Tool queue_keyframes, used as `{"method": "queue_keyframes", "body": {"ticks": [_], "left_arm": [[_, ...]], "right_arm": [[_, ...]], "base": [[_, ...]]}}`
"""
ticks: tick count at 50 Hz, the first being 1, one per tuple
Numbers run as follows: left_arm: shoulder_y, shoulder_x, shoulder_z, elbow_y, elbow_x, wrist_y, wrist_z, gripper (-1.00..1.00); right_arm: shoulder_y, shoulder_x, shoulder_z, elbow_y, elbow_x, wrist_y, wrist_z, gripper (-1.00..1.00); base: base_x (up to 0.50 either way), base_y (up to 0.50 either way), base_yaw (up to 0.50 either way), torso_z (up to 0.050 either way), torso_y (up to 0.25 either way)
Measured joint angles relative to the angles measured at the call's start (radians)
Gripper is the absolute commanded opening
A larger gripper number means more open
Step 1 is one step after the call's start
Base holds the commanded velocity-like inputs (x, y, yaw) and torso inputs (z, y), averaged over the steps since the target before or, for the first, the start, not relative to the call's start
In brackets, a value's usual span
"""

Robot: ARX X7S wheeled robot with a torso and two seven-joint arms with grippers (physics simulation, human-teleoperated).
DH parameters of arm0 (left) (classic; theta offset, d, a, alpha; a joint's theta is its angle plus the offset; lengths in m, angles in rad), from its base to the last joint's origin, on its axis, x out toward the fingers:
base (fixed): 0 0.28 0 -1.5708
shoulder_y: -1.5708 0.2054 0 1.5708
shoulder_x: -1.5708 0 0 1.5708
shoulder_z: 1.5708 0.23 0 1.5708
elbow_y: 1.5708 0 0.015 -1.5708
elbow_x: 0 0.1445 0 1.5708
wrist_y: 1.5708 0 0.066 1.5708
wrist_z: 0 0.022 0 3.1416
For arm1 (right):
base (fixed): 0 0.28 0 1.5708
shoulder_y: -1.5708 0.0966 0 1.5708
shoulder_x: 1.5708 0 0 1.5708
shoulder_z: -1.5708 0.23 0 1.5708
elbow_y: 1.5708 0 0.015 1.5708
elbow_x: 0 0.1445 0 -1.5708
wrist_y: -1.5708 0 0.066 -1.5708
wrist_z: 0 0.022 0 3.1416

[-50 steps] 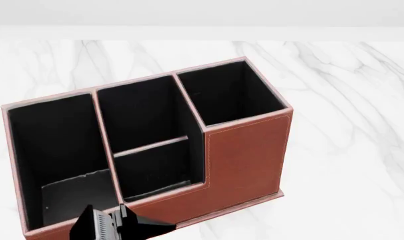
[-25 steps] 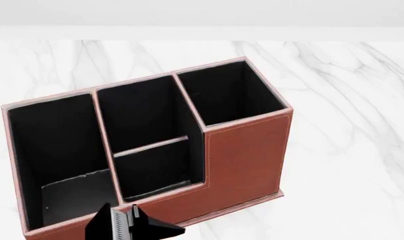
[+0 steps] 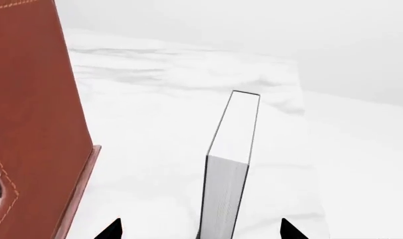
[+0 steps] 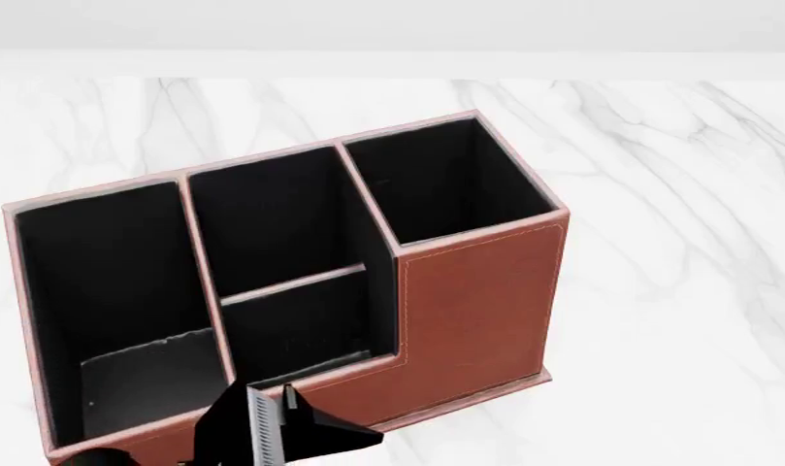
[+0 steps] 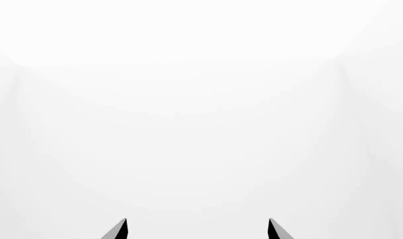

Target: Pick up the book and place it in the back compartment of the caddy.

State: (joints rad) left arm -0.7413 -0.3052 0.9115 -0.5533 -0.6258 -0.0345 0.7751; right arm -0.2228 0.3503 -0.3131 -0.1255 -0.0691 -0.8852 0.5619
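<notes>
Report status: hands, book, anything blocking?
Left hand straddles book, grip unclear. Right hand open, empty. Book outside caddy, apart from its wall. No blocker seen.

Bright, even, diffuse light with no evident source; renders sharp, no blur or edge distortion; the right wrist view is nearly washed-out white; the caddy's (image 4: pixel 476 291) black-lined cells read dark, little detail.

Both claws (image 3: pixel 200 230) (image 5: pixel 197 229) spread wide
</notes>
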Motion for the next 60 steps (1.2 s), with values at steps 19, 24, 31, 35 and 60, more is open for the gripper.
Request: {"method": "queue_keyframes", "body": {"ticks": [19, 24, 31, 35, 60], "left_arm": [[-0.031, 0.052, 0.021, -0.06, 0.022, 0.0, 0.008, 1.0], [-0.036, 0.065, 0.027, -0.076, 0.028, 0.001, 0.012, 1.0], [-0.042, 0.081, 0.034, -0.101, 0.035, 0.008, 0.02, 1.0], [-0.046, 0.092, 0.037, -0.119, 0.038, 0.013, 0.026, 1.0], [-0.079, 0.177, 0.049, -0.273, 0.056, 0.066, 0.07, 1.0]], "right_arm": [[-0.005, 0.007, -0.002, -0.009, -0.001, -0.001, 0.007, 1.0], [-0.005, 0.009, -0.003, -0.01, -0.001, -0.001, 0.008, 1.0], [-0.006, 0.011, -0.004, -0.012, -0.001, -0.003, 0.011, 1.0], [-0.006, 0.012, -0.004, -0.013, -0.001, -0.003, 0.013, 1.0], [-0.01, 0.021, -0.008, -0.019, 0.0, -0.007, 0.021, 1.0]], "base": [[0.0, 0.0, 0.0, 0.0, 0.0], [0.0, 0.0, 0.0, 0.0, 0.0], [0.0, 0.0, 0.0, 0.0, 0.0], [0.0, 0.0, 0.0, 0.0, 0.0], [0.0, 0.0, 0.0, 0.0, 0.0]]}}
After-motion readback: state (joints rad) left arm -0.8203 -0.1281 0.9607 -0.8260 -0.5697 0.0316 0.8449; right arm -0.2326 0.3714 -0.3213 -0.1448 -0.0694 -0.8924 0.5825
